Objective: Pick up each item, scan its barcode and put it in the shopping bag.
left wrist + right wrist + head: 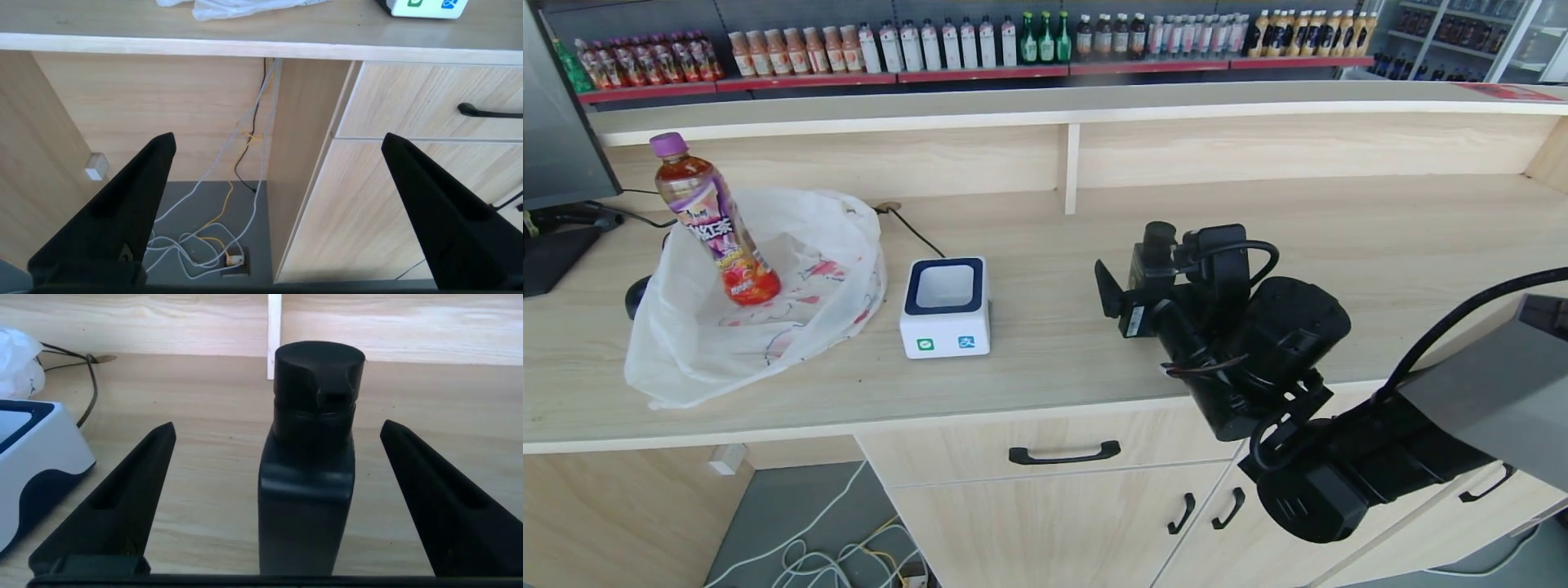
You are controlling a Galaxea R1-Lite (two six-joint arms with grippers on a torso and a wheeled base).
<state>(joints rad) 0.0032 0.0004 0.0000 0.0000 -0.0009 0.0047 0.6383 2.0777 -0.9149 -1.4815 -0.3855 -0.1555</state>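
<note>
Right gripper [278, 433] fingers spread around black bottle [315, 384], not touching: lined up for grasp, I judge. Tea bottle [717, 220] already in shopping bag [686, 343], bench [1054, 359] left end. Left gripper [278, 140] fingers spread.

Head looks down on counter [1094, 359] — all views share scanner [945, 327].

The round-capped black plastic bottle [315, 376] between the fingers [122, 498] of the right hand [278, 429] is matt and smooth, and the black fingers have the same dull plastic finish. Below the hand, the pale wood-grain surface [1054, 245] looks like smooth, low-sheen laminate. To that hand's left, the white-and-navy box scanner [945, 314] is satin plastic with a glossy window. Farther left, the thin white plastic shopping bag [686, 343] is crinkled and translucent, and the clear purple-capped tea bottle [715, 220] wears a shiny label.
</note>
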